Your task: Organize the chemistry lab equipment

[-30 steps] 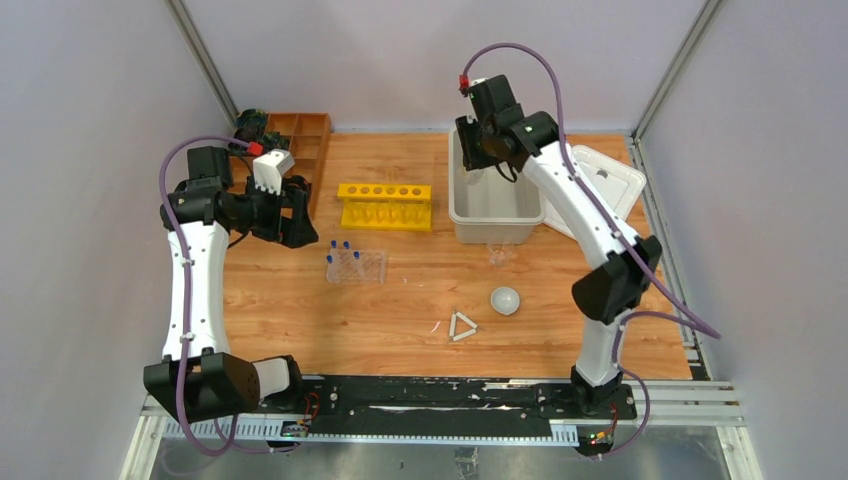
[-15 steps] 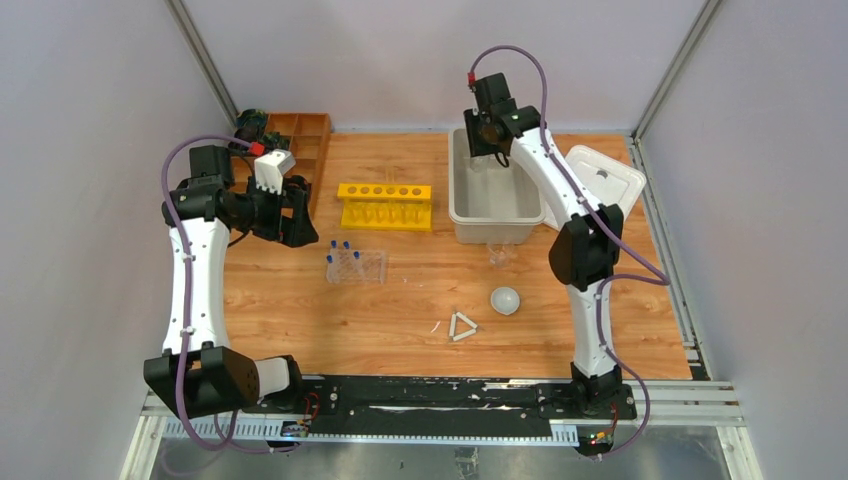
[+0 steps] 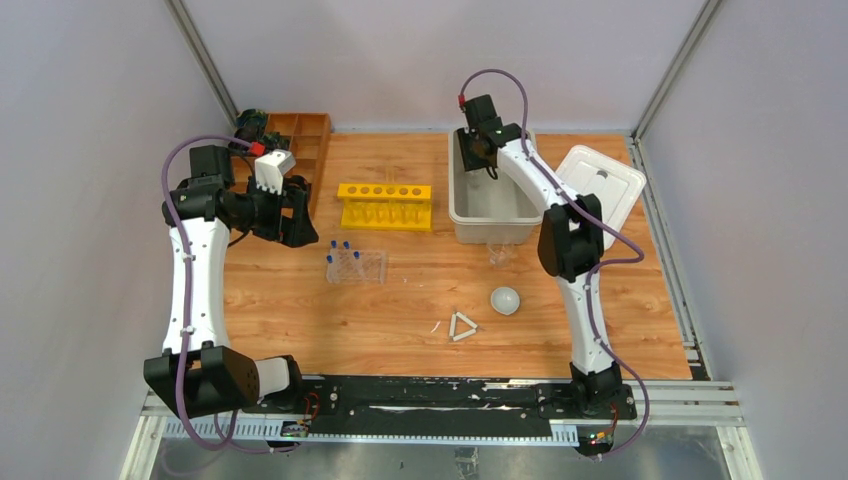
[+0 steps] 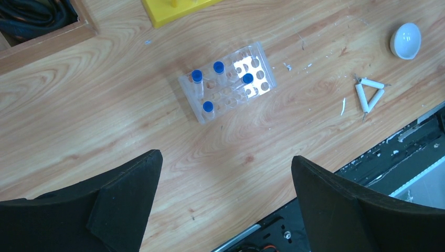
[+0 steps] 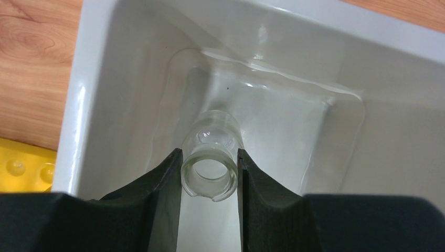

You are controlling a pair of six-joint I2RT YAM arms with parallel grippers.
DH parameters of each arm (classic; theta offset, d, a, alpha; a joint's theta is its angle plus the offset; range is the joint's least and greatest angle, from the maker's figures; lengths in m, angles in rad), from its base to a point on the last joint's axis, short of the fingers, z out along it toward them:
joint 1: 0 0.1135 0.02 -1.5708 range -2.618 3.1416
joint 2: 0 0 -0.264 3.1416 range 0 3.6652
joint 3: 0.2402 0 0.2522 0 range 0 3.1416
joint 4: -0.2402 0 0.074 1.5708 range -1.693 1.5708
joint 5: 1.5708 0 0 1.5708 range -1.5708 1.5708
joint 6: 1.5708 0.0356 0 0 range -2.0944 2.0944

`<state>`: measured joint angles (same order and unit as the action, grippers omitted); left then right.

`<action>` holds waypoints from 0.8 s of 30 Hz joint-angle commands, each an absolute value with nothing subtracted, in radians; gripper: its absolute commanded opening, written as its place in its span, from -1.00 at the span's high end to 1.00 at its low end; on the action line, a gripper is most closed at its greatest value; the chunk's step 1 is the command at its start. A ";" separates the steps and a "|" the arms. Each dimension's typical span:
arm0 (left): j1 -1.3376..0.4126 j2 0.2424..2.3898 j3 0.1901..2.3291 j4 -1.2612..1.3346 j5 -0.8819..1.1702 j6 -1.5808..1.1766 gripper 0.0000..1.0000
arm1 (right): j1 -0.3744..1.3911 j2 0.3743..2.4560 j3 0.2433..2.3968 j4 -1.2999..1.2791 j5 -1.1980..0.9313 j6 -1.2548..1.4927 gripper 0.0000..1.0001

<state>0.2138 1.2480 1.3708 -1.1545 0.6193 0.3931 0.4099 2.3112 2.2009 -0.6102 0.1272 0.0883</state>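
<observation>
Right wrist view: right gripper (image 5: 209,155) is clamped on a small glass beaker (image 5: 210,170), fingers (image 5: 160,189) one to each side of its wall, narrowed to its width. The beaker hangs inside the white bin (image 5: 99,84), near the far end. I can make out no contact with the bin's floor or walls. Its open mouth faces the camera and its base faces the bin floor, so the long axis runs along the fingers, pointing down into the bin.

Step in hand, as I judge it: setting the beaker into the bin. The next move calls for a short lowering until the base sits on the floor, then a gentle parting of the fingers so the glass neither drops nor tips.

Left gripper (image 4: 225,173) is wide open and holds nothing, above bare table (image 4: 78,121). The rack (image 4: 226,84) with four blue-capped tubes (image 4: 197,76) lies beyond it. Dish (image 3: 505,299) and triangle (image 3: 462,326) sit on the table, apart from the bin — not yet sorted.
</observation>
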 commanded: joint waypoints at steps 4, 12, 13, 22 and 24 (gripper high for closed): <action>0.218 1.230 1.365 -1.157 0.618 0.405 -1.00 | 0.386 2.345 2.164 -0.523 0.150 0.070 1.00; 0.217 1.225 1.371 -1.157 0.607 0.410 -1.00 | 0.380 2.344 2.144 -0.489 0.130 0.068 0.59; 0.217 1.225 1.375 -1.157 0.604 0.410 -1.00 | 0.381 2.341 2.142 -0.489 0.120 0.066 0.50; 0.218 1.211 1.382 -1.157 0.605 0.407 -1.00 | 0.380 2.262 2.149 -0.482 0.074 0.075 -0.32; 0.218 1.204 1.381 -1.157 0.604 0.404 -1.00 | 0.380 2.229 2.155 -0.482 0.075 0.079 -0.43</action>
<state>0.2138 1.2358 1.3685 -1.1545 0.6052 0.3943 0.3920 2.3314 2.1468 -0.5011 0.0917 0.0792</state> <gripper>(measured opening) 0.997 0.674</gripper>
